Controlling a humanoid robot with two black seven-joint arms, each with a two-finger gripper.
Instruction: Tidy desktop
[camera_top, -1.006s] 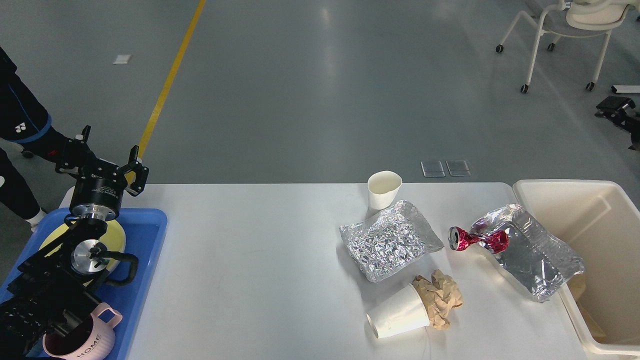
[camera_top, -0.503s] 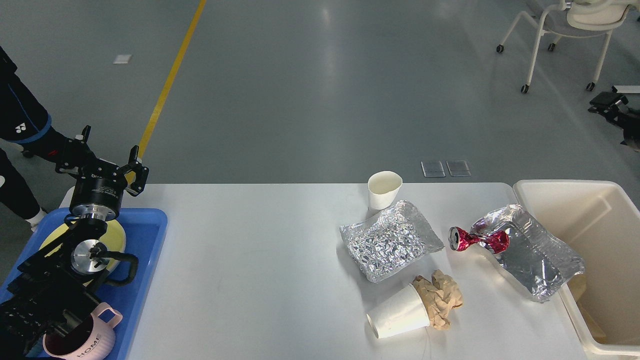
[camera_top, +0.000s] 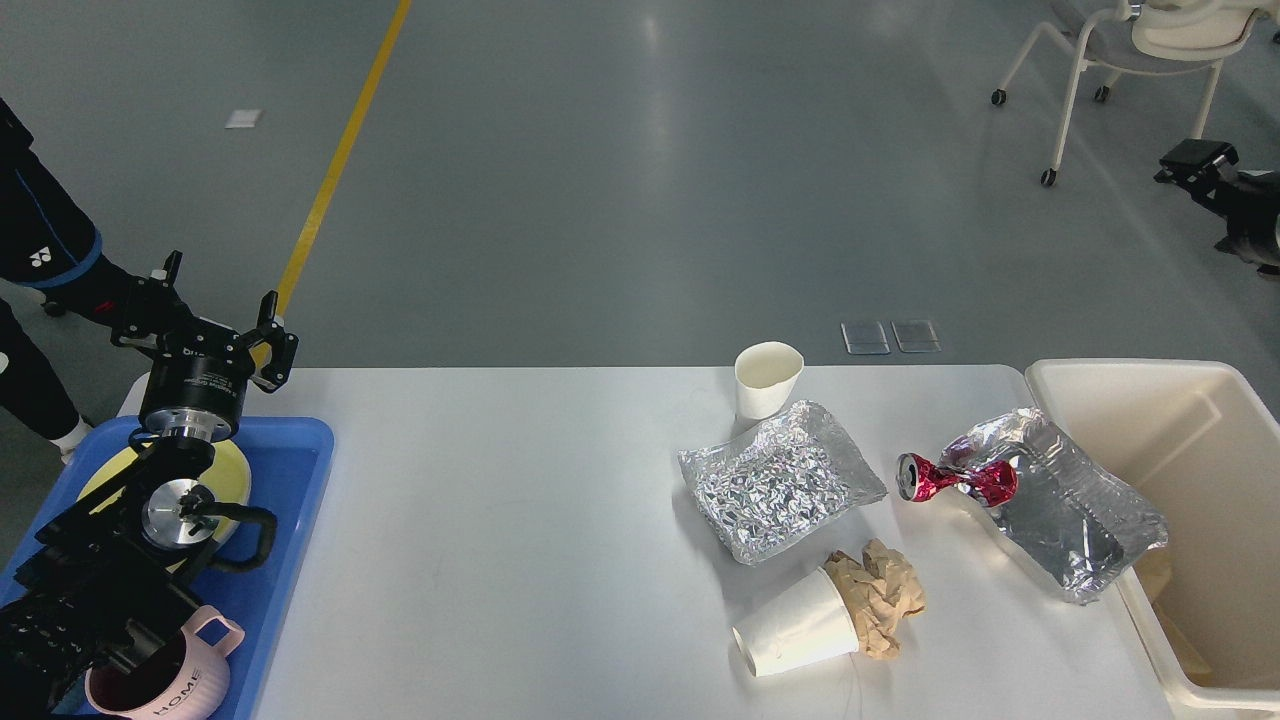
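Note:
The white desktop (camera_top: 520, 520) carries litter on its right half: an upright paper cup (camera_top: 768, 378), a crinkled foil bag (camera_top: 780, 482), a crushed red can (camera_top: 955, 480), a second foil bag (camera_top: 1065, 510) lying partly over the bin's rim, a tipped paper cup (camera_top: 795, 635) and crumpled brown paper (camera_top: 882, 595) beside it. My left gripper (camera_top: 218, 298) is open and empty, raised over the far left corner above the blue tray. My right gripper (camera_top: 1195, 165) shows small and dark at the right edge, far from the litter; its fingers cannot be told apart.
A blue tray (camera_top: 295, 520) at the left holds a yellow plate (camera_top: 235, 468) and a pink mug (camera_top: 165, 685). A cream bin (camera_top: 1200, 400) stands at the desktop's right end. A person's leg (camera_top: 40, 260) is at far left, a wheeled chair (camera_top: 1150, 50) at far right.
The dark right gripper at the right edge has moved up and to the left. The left arm and the litter have not moved.

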